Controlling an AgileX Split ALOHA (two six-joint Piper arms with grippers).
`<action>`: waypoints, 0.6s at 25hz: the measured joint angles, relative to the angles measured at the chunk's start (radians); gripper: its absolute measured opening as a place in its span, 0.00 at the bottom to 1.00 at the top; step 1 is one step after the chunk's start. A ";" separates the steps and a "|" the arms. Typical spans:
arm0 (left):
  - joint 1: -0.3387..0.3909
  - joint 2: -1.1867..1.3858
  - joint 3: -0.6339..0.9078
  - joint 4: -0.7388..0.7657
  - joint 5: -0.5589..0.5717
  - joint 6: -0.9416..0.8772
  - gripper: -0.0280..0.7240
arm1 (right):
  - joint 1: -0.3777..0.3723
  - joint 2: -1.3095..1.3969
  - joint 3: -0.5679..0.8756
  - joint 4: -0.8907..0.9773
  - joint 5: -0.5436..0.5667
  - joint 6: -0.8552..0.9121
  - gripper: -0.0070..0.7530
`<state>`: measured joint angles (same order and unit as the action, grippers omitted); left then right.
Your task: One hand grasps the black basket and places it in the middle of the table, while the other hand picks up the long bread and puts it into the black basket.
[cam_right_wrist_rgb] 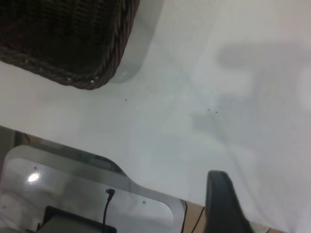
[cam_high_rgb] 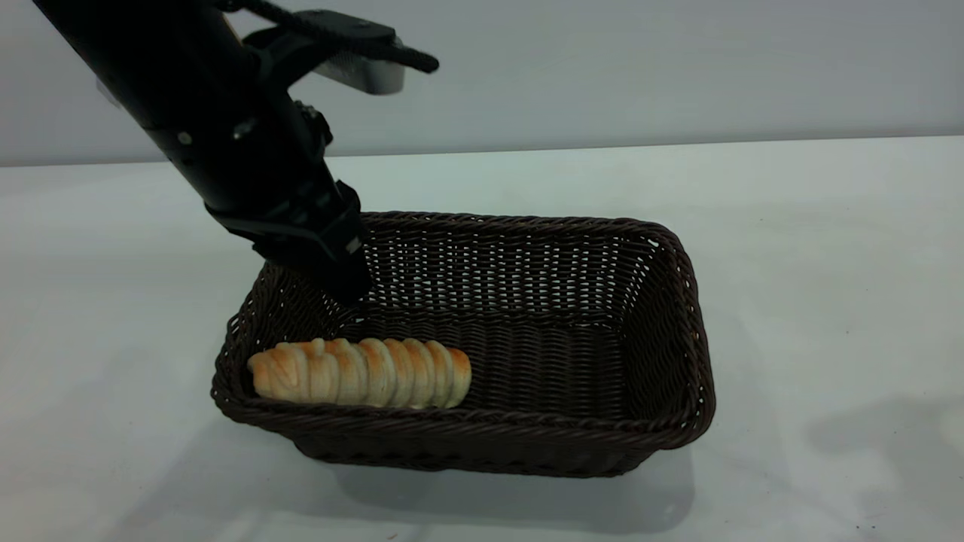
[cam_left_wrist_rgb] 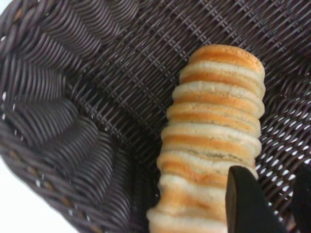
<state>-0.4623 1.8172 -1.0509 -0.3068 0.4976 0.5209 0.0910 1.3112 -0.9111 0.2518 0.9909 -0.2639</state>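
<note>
Bread lies in basket mid-desk, task looks done | left gripper above bread, jaws apart, released | right gripper off basket, jaws: cannot tell

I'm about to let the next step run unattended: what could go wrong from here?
The left pincer is around the height of the black basket's rim, well above the long bread; moving away carelessly could snag the woven wall or drag the basket across the table. The loaf also lies against the near wall, so a nudge might roll it.
</note>
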 joint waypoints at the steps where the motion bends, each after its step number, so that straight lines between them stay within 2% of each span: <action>1: 0.002 -0.013 -0.004 0.021 0.017 -0.037 0.40 | 0.000 0.000 0.000 0.000 0.004 0.000 0.61; 4: 0.025 -0.070 -0.037 0.153 0.103 -0.202 0.41 | 0.000 -0.004 0.000 0.000 0.018 0.000 0.61; 11: 0.080 -0.268 -0.164 0.663 0.417 -0.708 0.49 | 0.000 -0.105 0.000 0.000 0.078 0.004 0.61; 15: 0.080 -0.399 -0.165 0.875 0.562 -0.828 0.52 | 0.000 -0.195 0.000 0.000 0.148 0.027 0.61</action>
<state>-0.3822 1.4182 -1.2162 0.5682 1.0594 -0.3074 0.0910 1.1163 -0.9111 0.2518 1.1391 -0.2367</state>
